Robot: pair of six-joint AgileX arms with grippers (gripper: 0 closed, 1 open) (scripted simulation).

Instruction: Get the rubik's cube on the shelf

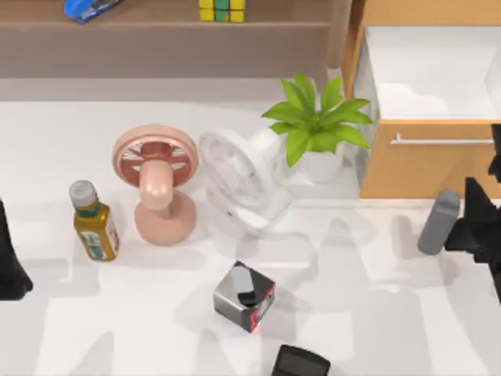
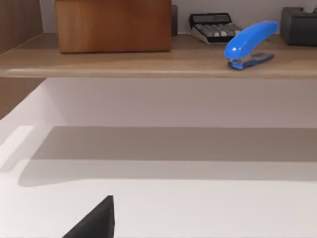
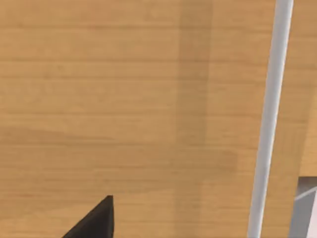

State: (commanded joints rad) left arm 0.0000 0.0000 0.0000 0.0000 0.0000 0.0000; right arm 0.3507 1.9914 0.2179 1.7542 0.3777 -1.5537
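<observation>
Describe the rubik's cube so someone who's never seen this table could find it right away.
Look to the long brown wooden shelf along the far edge of the table. The rubik's cube sits on its ledge, right of a blue stapler. It alone is a small block of yellow, green and blue squares in a dark grid.

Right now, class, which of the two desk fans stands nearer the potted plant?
The white fan. It stands right beside the potted plant, its base almost at the pot, while the pink fan stands farther toward the table's left, near the yellow bottle.
</observation>
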